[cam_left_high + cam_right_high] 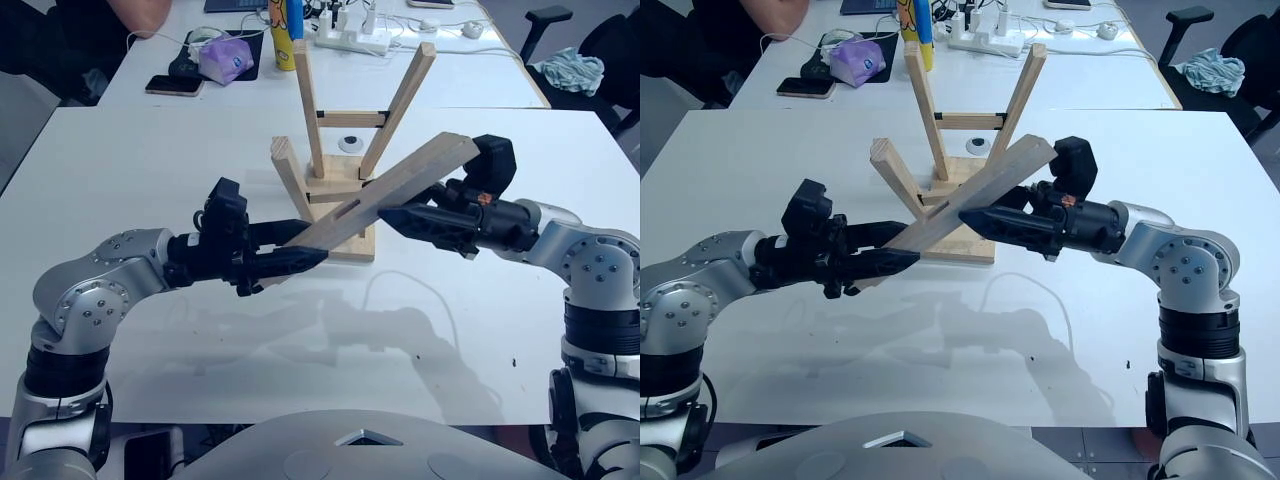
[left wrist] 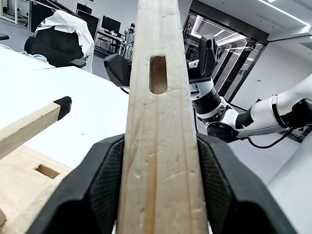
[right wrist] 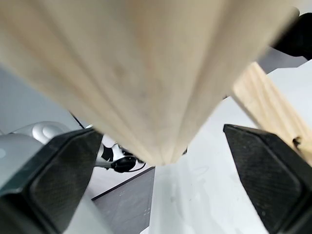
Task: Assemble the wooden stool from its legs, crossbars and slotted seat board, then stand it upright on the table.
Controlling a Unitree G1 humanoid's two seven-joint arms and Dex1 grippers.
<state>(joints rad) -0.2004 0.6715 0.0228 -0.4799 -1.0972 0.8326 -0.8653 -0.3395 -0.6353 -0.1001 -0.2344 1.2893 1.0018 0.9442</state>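
**White table, stool part-built: loose leg between the two arms**

White table (image 1: 150,180) carries all the work.

Nearest: left gripper (image 1: 310,257) clenched on the near-left end of a loose leg (image 1: 400,180), pads flat against its two sides. The leg rises diagonally toward the far right, clear of the table, with a mortise (image 2: 158,74) cut in its face.

Right gripper (image 1: 395,215) sits at the leg's mid-length, fingers spread to either side and off the wood: released.

Mid-table, behind: seat board (image 1: 358,245) lying flat, two upright legs (image 1: 309,110) joined by a crossbar (image 1: 352,119), and a third leg (image 1: 290,175) leaning out to the left.

Far desk: power strip (image 1: 352,40), phone (image 1: 175,86).

Handling (judgement): the leg looks stiff, light, dry and fairly smooth, not fragile. Held at one end it would lever easily. Take a second hold at mid-length on the flat faces, off the mortise, before seating it in the board.
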